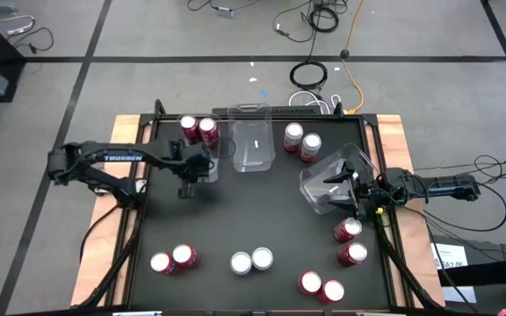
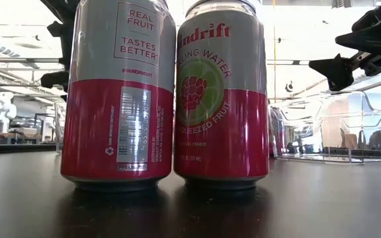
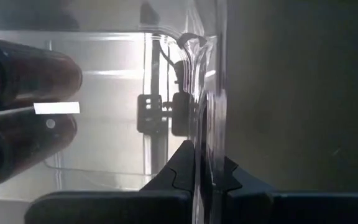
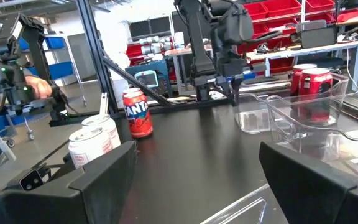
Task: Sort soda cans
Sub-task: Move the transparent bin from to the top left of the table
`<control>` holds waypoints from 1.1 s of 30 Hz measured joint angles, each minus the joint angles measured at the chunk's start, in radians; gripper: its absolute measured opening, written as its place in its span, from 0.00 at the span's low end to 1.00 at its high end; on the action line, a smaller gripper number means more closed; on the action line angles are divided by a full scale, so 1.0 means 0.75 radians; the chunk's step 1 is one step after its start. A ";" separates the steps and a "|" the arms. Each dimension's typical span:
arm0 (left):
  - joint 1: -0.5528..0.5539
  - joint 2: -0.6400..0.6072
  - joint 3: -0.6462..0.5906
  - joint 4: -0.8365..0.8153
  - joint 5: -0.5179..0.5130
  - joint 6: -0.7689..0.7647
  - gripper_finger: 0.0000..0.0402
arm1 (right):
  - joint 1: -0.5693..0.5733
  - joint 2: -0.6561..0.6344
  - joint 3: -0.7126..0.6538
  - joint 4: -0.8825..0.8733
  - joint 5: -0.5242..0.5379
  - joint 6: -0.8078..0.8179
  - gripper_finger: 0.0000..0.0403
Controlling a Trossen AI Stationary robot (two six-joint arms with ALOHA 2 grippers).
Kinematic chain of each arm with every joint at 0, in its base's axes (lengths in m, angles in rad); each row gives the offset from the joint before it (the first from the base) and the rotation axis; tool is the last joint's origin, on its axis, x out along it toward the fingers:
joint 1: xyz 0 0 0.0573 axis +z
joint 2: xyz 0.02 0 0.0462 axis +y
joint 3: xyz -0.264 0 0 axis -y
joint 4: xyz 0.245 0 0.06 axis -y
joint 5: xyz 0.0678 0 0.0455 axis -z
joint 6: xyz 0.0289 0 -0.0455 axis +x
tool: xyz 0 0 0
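Several soda cans stand upright in pairs around the black table: far left (image 1: 198, 130), far right (image 1: 301, 140), near left (image 1: 172, 259), near middle (image 1: 251, 261) and near right (image 1: 321, 285). The near middle pair fills the low view (image 2: 170, 99). A clear bin (image 1: 253, 145) stands at the far middle. My left gripper (image 3: 201, 171) points down at the near side of another clear bin, which holds the far left pair of cans, and is shut on it. My right gripper (image 4: 196, 149) waits open and level at the right edge. A third, tilted clear bin (image 1: 328, 180) lies close before it; whether they touch I cannot tell. My left gripper pinches one upright wall of the far left bin (image 3: 199, 146) between its two fingers, at the rim on the bin's near side. The fingers come from above, pointing steeply down, one inside the bin and one outside. Whether the bin's floor rests on the table I cannot tell.
Two more red cans (image 1: 350, 241) stand by the right edge, near the right arm. Bare table lies in the middle (image 1: 253, 211). Cables run on the floor beyond the far edge. The right wrist view shows shelves and a person's hand (image 4: 39, 87) in the room.
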 joint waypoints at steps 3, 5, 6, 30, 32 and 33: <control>0.044 0.000 0.000 0.014 0.000 0.029 0.03 | -0.001 0.000 0.000 0.000 0.000 0.000 0.83; 0.073 0.000 0.000 0.014 -0.001 0.063 0.03 | 0.000 0.000 0.000 0.000 0.000 0.000 0.83; 0.086 0.000 0.000 0.016 -0.001 0.073 0.03 | -0.001 0.000 0.000 0.000 0.000 0.000 0.83; 0.302 -0.001 -0.001 0.042 0.023 0.315 0.03 | -0.001 0.000 0.000 0.000 0.000 0.000 0.83; 0.301 -0.001 -0.001 0.043 0.023 0.315 0.03 | 0.000 0.000 0.000 0.000 0.000 0.000 0.83; 0.301 -0.001 -0.001 0.044 0.023 0.315 0.03 | 0.000 0.000 0.000 0.000 0.000 0.000 0.83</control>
